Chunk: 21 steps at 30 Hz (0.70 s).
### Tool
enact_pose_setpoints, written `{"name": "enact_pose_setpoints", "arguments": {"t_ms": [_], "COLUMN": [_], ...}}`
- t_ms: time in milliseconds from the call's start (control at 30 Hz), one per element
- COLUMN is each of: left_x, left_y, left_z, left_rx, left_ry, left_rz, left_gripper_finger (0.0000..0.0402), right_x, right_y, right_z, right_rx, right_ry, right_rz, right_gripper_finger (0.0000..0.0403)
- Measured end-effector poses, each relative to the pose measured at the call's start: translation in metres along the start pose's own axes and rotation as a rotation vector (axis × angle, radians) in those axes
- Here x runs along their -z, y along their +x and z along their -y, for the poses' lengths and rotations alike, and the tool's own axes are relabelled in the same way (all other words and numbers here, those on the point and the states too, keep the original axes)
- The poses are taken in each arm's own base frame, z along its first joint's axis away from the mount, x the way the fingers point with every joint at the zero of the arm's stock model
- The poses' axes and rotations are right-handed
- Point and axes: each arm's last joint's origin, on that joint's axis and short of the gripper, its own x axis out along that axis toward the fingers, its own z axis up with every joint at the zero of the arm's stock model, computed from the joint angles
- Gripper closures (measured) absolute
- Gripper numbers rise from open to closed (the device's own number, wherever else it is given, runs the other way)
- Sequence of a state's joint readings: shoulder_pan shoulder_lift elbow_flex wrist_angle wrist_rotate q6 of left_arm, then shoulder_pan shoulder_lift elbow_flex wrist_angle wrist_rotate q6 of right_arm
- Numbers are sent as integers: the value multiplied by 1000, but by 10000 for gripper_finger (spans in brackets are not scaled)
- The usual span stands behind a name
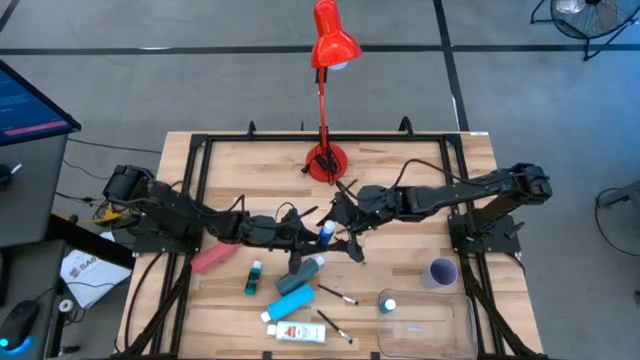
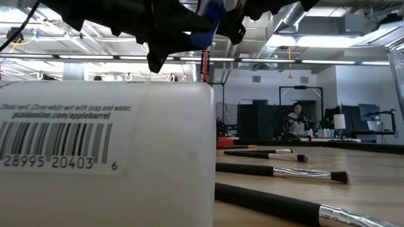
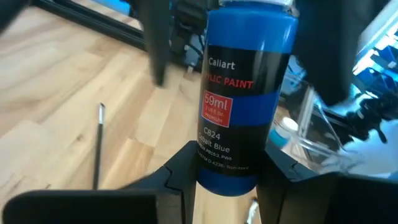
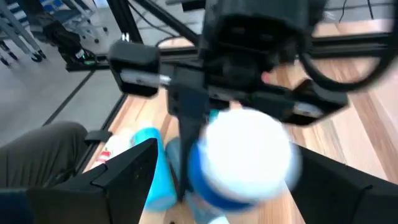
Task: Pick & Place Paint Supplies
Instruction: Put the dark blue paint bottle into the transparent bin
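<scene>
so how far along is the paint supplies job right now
Done: one white-capped bottle seems to sit in the clear tray. In hand: the left tool grips the blue paint bottle in the air, the open right tool flanking its cap, likely a handover. Left: teal bottles, pink tube, white tube, brushes on the table.

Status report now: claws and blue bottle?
Left claw shut on blue bottle, lifted. Right claw open around its cap. Nothing in the way.
</scene>
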State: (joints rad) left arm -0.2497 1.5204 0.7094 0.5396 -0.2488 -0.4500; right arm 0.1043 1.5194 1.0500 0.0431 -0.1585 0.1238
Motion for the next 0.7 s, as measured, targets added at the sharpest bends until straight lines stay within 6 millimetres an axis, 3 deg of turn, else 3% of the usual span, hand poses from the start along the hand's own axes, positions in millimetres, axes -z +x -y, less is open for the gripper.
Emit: {"name": "enact_pose_setpoints", "arguments": {"t_ms": [333,500,700], "left_x": [3,4,3], "left_y": [0,0,0], "left_z": [-3,-3,-3], "left_rx": [-12,-14,-13], "left_ry": [5,3,3], "left_rz": [-43,-45,-45], "left_gripper_finger": [313,313,313], "right_x": [0,0,1], "right_y": [-5,-5,-5], "right_z": [0,0,0], "right_rx": [5,4,8], "right_ry": [1,-11,-16], "right_rz": [-22,-22,-29], "right_gripper_finger": [100,150,238]}}
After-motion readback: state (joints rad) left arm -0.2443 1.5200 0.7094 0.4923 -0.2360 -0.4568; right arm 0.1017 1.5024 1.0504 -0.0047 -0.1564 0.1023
